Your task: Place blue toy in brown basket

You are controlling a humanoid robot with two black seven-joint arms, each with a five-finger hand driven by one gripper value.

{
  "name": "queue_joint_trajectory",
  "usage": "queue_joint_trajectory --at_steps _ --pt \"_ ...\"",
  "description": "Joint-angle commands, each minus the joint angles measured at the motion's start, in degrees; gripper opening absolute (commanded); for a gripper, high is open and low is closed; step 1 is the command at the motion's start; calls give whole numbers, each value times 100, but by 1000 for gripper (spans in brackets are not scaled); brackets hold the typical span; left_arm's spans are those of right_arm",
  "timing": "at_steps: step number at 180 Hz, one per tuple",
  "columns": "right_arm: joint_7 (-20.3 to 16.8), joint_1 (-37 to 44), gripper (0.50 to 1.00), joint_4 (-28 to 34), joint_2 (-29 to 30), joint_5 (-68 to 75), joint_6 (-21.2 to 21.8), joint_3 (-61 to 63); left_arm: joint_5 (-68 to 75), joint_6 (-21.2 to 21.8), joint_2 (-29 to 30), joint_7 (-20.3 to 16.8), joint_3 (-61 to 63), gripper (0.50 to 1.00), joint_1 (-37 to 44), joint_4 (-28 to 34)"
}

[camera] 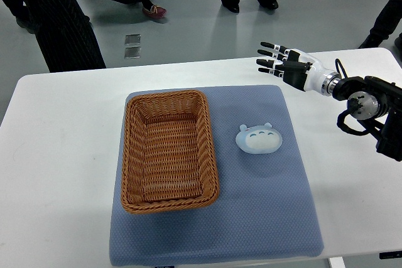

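1 blue mat (264, 218) on white table (56, 155)

White table (56, 155); blue mat (264, 218) flat at centre, reaching near edge.

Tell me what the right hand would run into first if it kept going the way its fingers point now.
Probably nothing on the table. The right hand, fingers spread, points toward the picture's left along the white table's far edge, beyond the blue mat, the pale blue round toy and the brown wicker basket. Its height is unclear.
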Motion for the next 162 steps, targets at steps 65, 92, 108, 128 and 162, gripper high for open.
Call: queue_joint_trajectory --at_steps 65,92,108,128,162 --pt "0 23 913 18 8 -53 -18 0 0 2 0 10 18 1000 -17 0" --pt "0 31 913 35 -27 -132 88 -35 0 2 0 10 18 1000 -34 18" --pt "0 31 913 53 -45 -386 263 -17 0 2 0 10 18 1000 -34 9" --pt "44 40 913 53 -80 -720 483 -17 0 2 0 10 18 1000 -34 9" --pt "527 102 911 141 -115 -1704 685 -26 0 2 0 10 18 1000 -34 9"
